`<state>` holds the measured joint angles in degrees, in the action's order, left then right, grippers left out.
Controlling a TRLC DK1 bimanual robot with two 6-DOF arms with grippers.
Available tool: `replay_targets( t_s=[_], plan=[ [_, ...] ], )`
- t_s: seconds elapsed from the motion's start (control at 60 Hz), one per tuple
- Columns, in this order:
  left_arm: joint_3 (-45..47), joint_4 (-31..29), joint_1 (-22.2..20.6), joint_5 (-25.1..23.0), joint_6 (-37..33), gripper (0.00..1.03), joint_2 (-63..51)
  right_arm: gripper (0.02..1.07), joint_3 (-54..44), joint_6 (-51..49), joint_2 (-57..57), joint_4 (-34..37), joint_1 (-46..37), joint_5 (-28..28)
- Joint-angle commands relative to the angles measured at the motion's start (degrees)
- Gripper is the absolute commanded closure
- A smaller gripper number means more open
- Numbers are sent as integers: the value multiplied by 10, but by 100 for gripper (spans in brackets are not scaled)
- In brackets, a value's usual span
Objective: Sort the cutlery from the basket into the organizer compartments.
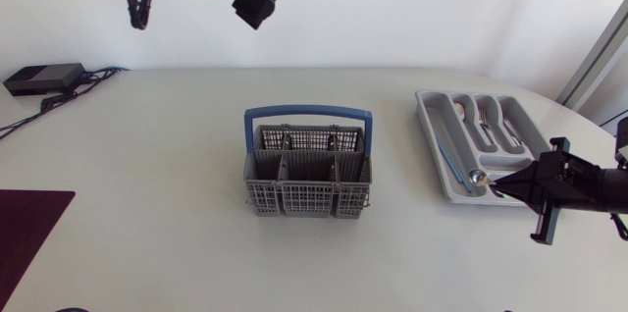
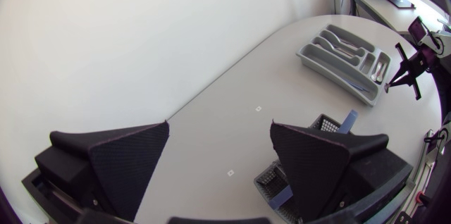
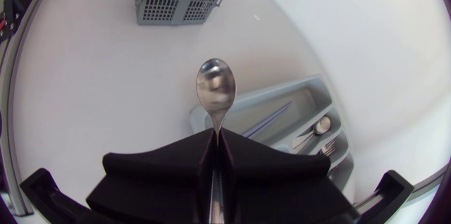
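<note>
Holding a spoon at the organizer

Pinched by its thin handle in the right gripper, both fingers pressed shut on it from two sides. Hanging bowl-first over the near end of the organizer, on the right side of the table; touching it or not, hard to tell. Already lying in the compartments: a blue-handled piece on the left, and silver pieces farther right. Sitting in the middle of the table, well apart from the organizer: the grey basket, with its blue handle standing up. Raised high at the far left: the left gripper, fingers spread wide, holding nothing. Lying at the near left: a dark mat.
</note>
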<state>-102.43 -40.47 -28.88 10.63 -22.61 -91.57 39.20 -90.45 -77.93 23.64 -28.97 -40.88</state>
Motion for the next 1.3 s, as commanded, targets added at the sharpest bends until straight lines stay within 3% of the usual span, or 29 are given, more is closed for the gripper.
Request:
replay_targets(
  t_s=[0.0,0.417,0.617,1.0,1.283],
  plan=[
    [49,21,16,3,17,4,32,101,47,-92,-66,30,-30,-9],
    [242,143,45,17,38,4,116,101,256,-278,-284,142,-108,21],
    [297,174,59,17,45,4,136,101,302,-304,-335,145,-113,64],
    [345,187,73,17,48,4,168,101,301,-299,-369,102,-79,106],
    [369,190,75,17,50,4,178,66,287,-242,-335,77,-77,99]
  ],
)
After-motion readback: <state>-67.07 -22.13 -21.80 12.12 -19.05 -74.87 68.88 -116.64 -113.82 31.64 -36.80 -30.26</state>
